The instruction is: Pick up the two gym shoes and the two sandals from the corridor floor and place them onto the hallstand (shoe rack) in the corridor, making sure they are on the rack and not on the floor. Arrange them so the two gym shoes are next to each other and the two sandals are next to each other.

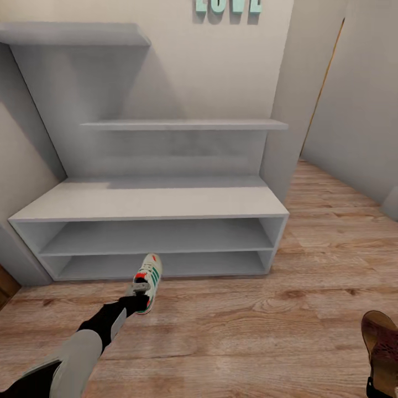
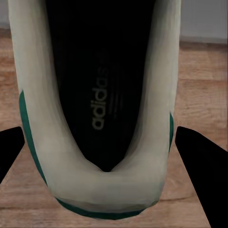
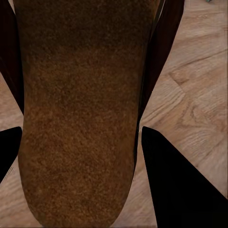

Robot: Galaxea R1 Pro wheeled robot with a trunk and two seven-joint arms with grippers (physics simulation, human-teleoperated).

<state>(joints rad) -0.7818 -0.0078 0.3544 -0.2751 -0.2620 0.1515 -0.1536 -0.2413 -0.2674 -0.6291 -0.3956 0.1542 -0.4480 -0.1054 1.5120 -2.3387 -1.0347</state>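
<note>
Brown leather sandal (image 3: 80, 114) sits clenched in right claw (image 3: 80, 156); left claw (image 2: 102, 156) grasping white green-striped sneaker (image 1: 147, 282) by heel — risks clipping white hallstand (image 1: 149, 202) lower shelf edge.

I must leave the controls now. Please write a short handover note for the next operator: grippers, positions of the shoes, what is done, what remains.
Left gripper: around the heel of a white lace-up gym shoe with green stripes, just before the white two-level hallstand; lifted or not, unclear.
Right gripper: fingers either side of a dark brown leather sandal, over the wood-plank floor.
Done: no shoe seen on the rack.
Left: rack both, then the second gym shoe and second sandal, pairs side by side.
</note>
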